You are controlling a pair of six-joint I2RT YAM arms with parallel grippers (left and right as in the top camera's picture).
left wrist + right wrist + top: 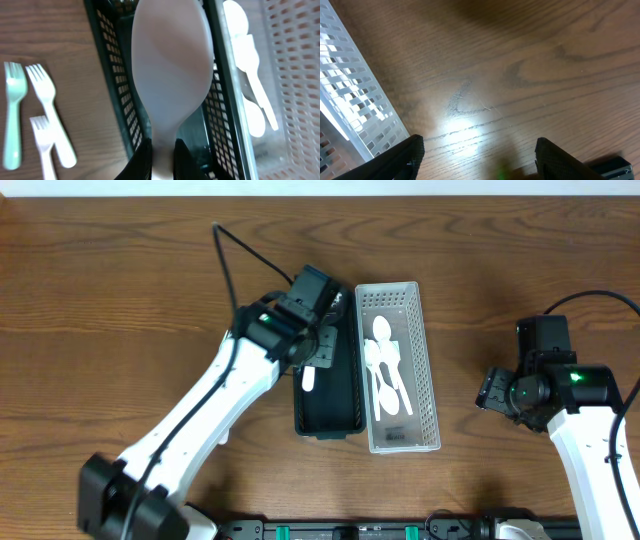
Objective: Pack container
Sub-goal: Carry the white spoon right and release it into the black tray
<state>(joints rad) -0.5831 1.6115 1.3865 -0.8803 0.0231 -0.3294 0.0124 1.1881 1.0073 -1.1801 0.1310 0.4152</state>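
Observation:
My left gripper (162, 160) is shut on a white plastic spoon (170, 75), bowl pointing away, held over the dark green mesh basket (335, 395); the spoon's end shows in the overhead view (308, 379). The white mesh basket (425, 350) beside it holds several white spoons (385, 370). Three forks (35, 120), one pale green and two white, lie on the table left of the dark basket in the left wrist view. My right gripper (477, 160) is open and empty above bare table, right of the white basket (350, 105).
The wooden table (120, 290) extends all around the two baskets. A black cable (235, 260) runs from the left arm toward the back. A black rail (350, 530) lies along the front edge.

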